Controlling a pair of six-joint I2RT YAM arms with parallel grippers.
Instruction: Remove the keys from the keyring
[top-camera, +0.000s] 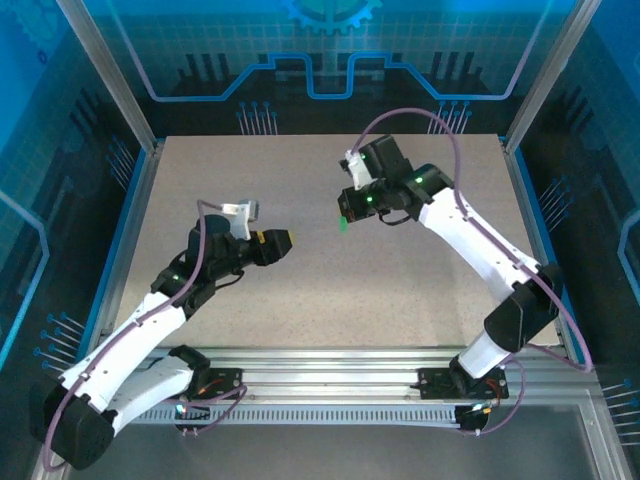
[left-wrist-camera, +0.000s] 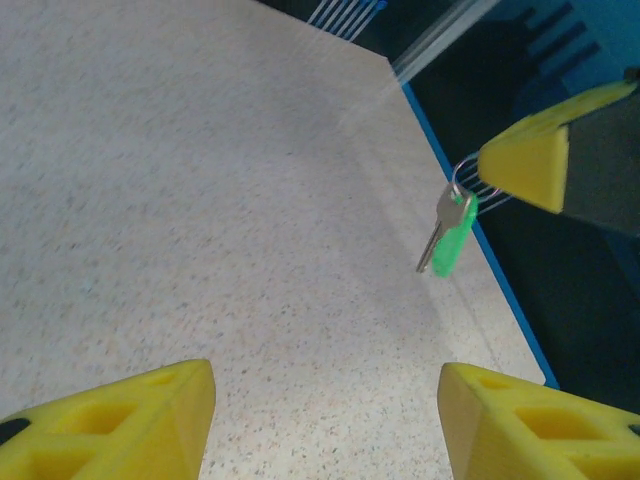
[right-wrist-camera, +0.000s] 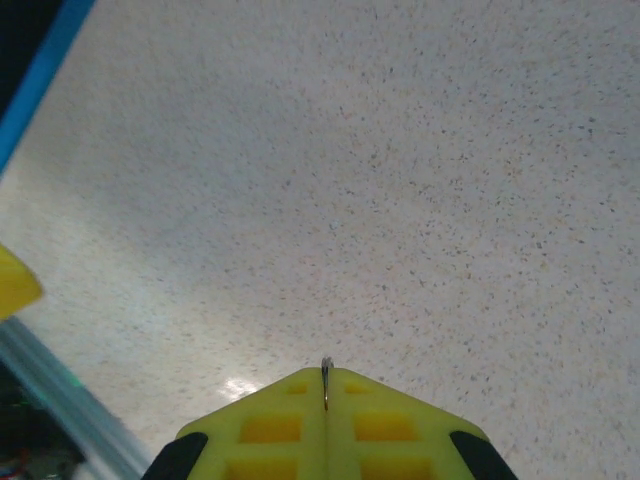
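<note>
Two arms are built of glossy white shell links and black joint housings: the left arm (top-camera: 135, 325) and the right arm (top-camera: 480, 245). A mauve cable (top-camera: 405, 113) runs in loops along each, and small green indicator lights (top-camera: 367, 198) glow on the black joints. A white camera bracket (top-camera: 236, 211) sits at the wrist. The fingers (left-wrist-camera: 130, 425) are bright yellow plastic wedges with moulded rectangular pockets, backed by black mounts (right-wrist-camera: 175, 458).
</note>
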